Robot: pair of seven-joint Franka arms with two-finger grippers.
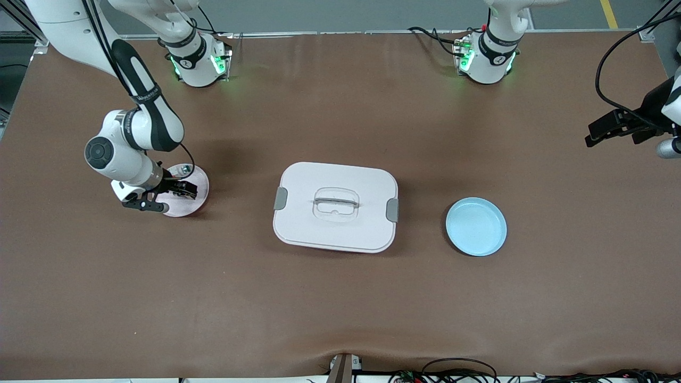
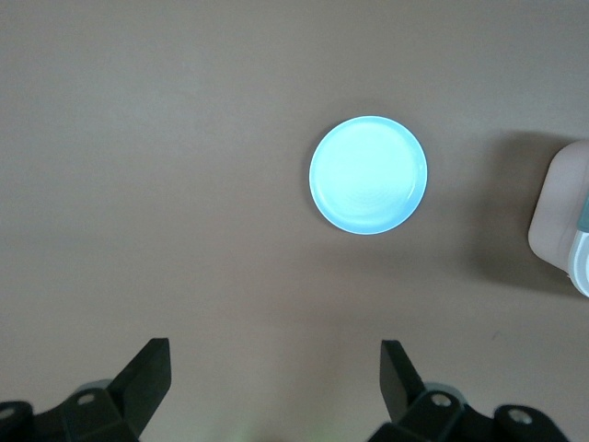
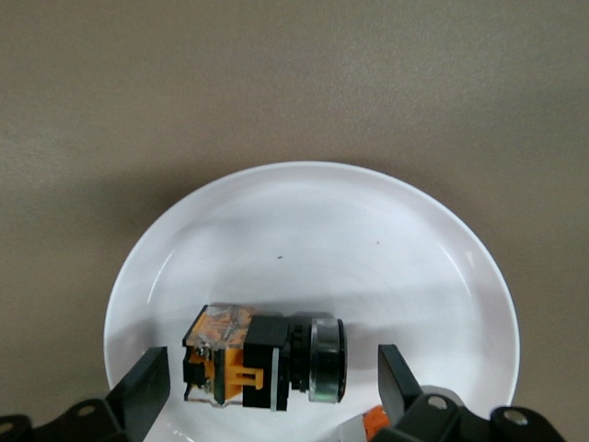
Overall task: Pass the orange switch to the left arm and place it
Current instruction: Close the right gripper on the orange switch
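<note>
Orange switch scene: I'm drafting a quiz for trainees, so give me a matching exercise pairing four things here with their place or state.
Things:
1. orange switch
2. box
3. blue plate
4. right gripper

Places or states:
A. mid-table, lid on
B. open, low over the pink plate
C. bare, toward the left arm's end
D. lying on the pink plate

Pairs: 1-D, 2-A, 3-C, 4-B

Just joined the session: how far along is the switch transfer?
Early. The switch lies on the pink plate, not gripped. In hand: the right hand is low over it, open. The left hand waits open. Left: lift, handover, placing the switch.
</note>
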